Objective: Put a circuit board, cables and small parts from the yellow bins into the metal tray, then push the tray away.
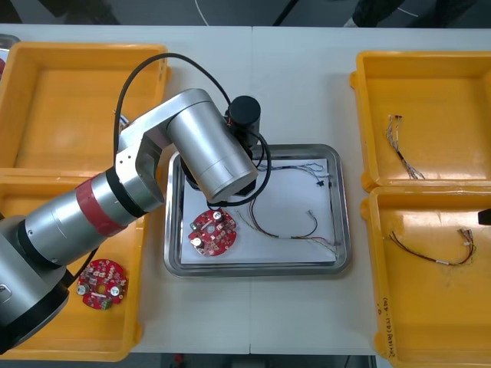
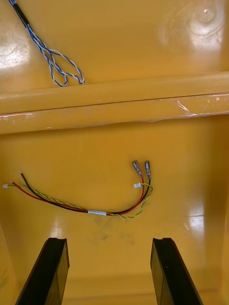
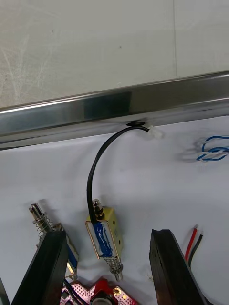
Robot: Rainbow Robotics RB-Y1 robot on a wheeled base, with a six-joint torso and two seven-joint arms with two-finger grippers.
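Metal tray (image 1: 261,267), shiny-rimmed, white inside

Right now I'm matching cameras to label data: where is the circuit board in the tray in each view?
Front view: circuit board in the metal tray's near-left corner.
Left wrist view: its red edge between the left hand's fingers.
Right wrist view: faces a yellow bin instead.
Shared landmark: the tray's shiny rim.

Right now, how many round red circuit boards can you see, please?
2. One circuit board lies in the metal tray by the open left gripper; the other in the left near yellow bin. Left arm may hide more. Right gripper hovers over a right bin.
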